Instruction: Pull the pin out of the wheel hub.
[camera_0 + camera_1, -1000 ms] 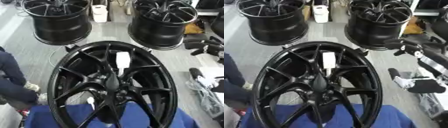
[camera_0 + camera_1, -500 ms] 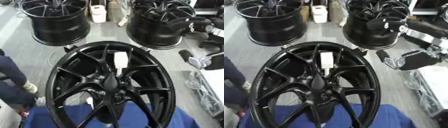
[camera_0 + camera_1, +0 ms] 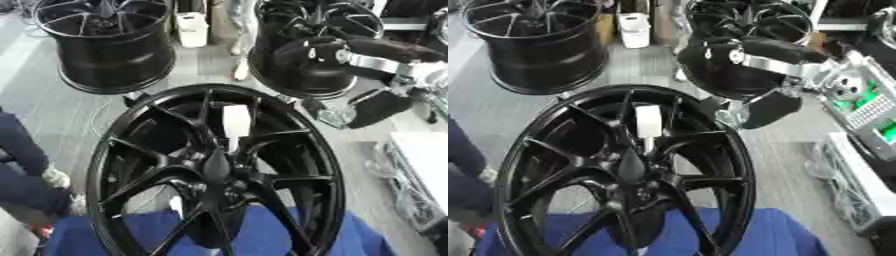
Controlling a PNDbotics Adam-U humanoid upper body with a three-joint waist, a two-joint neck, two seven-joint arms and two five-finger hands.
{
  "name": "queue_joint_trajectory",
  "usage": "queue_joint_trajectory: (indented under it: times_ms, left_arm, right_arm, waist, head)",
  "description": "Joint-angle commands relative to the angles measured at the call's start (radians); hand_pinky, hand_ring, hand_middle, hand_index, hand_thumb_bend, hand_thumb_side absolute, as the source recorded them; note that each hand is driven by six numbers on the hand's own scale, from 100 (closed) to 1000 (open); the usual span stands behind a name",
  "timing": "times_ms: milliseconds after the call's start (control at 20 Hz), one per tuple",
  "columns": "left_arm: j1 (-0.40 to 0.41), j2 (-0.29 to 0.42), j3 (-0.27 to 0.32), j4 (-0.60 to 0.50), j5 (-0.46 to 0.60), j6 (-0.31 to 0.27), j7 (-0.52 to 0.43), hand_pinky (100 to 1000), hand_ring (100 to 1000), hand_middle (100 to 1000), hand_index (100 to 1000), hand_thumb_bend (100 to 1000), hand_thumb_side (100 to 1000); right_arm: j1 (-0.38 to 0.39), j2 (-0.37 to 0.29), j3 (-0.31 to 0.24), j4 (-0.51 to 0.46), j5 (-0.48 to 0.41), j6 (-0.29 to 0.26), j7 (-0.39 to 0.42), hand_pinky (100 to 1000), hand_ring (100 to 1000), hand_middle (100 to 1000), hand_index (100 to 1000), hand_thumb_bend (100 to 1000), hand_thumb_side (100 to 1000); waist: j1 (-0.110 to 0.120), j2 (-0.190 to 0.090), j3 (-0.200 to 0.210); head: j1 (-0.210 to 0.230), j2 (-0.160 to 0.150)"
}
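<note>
- Our right hand [image 3: 767,107] comes in from the upper right, just off the rim of the wheel hub [image 3: 214,170]. It holds nothing, and its fingers are spread wide, though it shows only as a dark shape below the silver wrist.
- Our left hand shows in neither view.
- The wheel hub stands tilted toward us with its lower edge on a blue cloth [image 3: 262,237], which we judge is there to cushion it.
- The pin [image 3: 235,122] is the white piece sticking up between the upper spokes, above the centre; it is not yet pulled out.
- We judge that our right hand is set above and to the side so it can come down onto the pin.
- Two more black wheels [image 3: 109,42] sit on stands behind, well apart from the work.
</note>
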Motion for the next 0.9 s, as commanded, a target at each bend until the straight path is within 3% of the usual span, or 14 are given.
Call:
queue_joint_trajectory:
  times_ms: [50,300,550,900]
  left_arm:
    - [-0.004,0.012,0.001,-0.012,0.004,-0.002,0.001,646,543,502,693,368,557]
    - [-0.004,0.009,0.004,-0.01,0.005,-0.004,0.004,645,543,501,693,368,556]
    - [-0.005,0.007,0.005,-0.01,0.007,-0.004,0.006,645,543,501,693,367,556]
    - [-0.005,0.005,0.005,-0.009,0.007,-0.004,0.006,645,544,502,693,367,557]
  right_arm:
    - [-0.076,0.048,0.016,0.077,0.054,-0.011,0.052,842,942,960,968,100,329]
    - [-0.172,0.13,0.041,0.191,0.119,-0.051,0.132,848,945,956,973,100,390]
    - [-0.175,0.169,0.068,0.214,0.172,-0.085,0.197,850,946,952,975,100,525]
    - [-0.171,0.205,0.081,0.249,0.205,-0.101,0.23,849,944,947,973,100,585]
  waist:
    - [0.005,-0.02,-0.002]
    - [0.011,-0.019,-0.007]
    - [0.015,-0.02,-0.006]
    - [0.016,-0.02,-0.003]
  head:
    - [-0.004,-0.008]
    - [-0.006,-0.009]
    - [-0.009,-0.009]
    - [-0.011,-0.008]
